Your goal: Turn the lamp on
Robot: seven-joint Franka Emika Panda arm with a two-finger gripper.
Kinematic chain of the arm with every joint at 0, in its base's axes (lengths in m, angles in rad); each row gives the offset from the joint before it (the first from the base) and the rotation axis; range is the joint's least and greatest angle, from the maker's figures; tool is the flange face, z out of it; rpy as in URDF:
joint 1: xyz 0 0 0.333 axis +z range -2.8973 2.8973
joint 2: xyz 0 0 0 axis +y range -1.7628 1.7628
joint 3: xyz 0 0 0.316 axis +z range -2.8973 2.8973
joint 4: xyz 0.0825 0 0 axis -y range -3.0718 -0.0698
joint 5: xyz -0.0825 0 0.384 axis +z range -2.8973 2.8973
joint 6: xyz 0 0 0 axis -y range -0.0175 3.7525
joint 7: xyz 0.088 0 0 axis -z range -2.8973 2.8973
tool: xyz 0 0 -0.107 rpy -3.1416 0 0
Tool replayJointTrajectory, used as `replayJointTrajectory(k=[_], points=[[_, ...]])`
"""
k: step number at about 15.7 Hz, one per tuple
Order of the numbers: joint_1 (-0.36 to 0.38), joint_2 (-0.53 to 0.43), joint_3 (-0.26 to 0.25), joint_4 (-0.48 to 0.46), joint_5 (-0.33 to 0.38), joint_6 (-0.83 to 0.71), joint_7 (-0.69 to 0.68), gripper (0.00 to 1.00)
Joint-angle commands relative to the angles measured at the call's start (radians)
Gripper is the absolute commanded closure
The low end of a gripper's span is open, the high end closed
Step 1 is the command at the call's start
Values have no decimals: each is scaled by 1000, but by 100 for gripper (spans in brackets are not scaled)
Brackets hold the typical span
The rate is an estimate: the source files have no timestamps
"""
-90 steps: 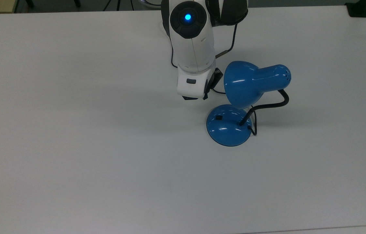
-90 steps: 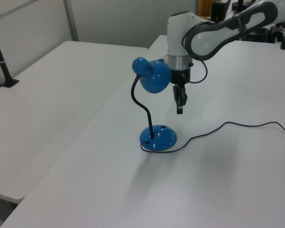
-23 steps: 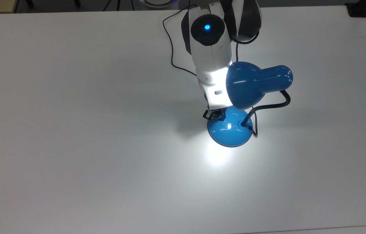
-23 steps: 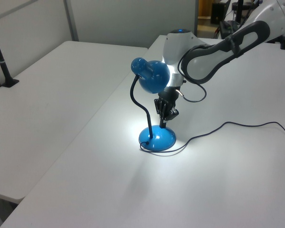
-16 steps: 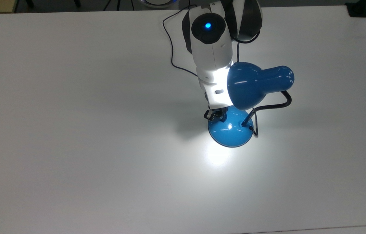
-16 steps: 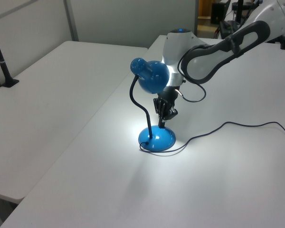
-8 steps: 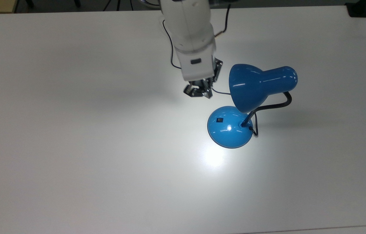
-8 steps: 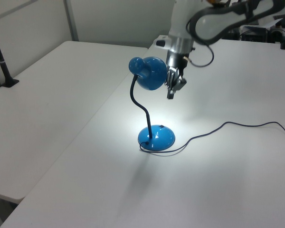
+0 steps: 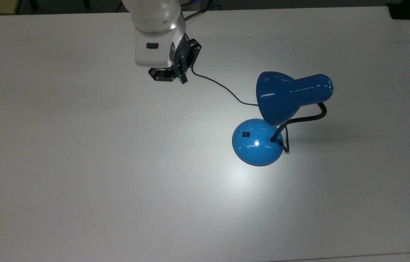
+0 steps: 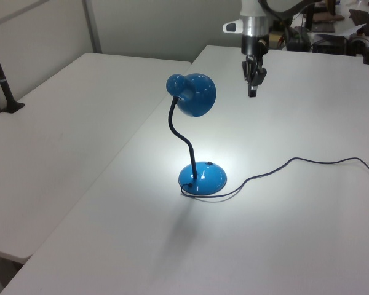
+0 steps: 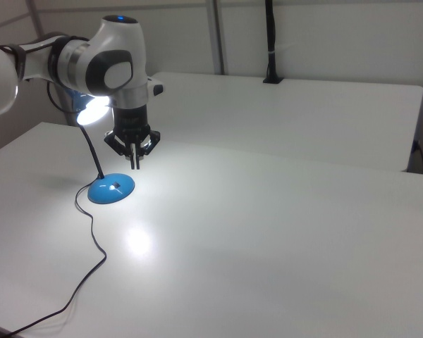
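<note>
Fingers pressed together and holding nothing, the black two-finger gripper (image 9: 180,77) of the white robot arm (image 9: 155,29) hangs well above the white table (image 9: 81,163). The glossy blue desk lamp (image 9: 292,92) with its bell-shaped shade stands well apart, toward the top view's lower right, its domed base (image 9: 257,147) on the tabletop beside a bright pool of light. The lamp looks lit, so the task seems done.

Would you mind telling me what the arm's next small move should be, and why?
Probably just a short retreat further from the lamp, then stop. The lamp is lit, casting a bright pool on the table, and the gripper hangs clear of the switch, holding nothing.
</note>
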Motion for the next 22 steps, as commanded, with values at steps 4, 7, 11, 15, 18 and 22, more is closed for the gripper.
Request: replayJointTrajectory(k=[4,7,11,15,18,22], points=[[-61,-125,23,-32,-156,-53,542,0],[-111,-151,55,-31,-164,-76,824,0],[-129,-149,95,-34,-179,-84,830,0],[-140,-152,85,-31,-176,-125,722,0],[-138,-149,85,-31,-172,-148,718,0],[-137,-143,85,-31,-172,-145,728,0]])
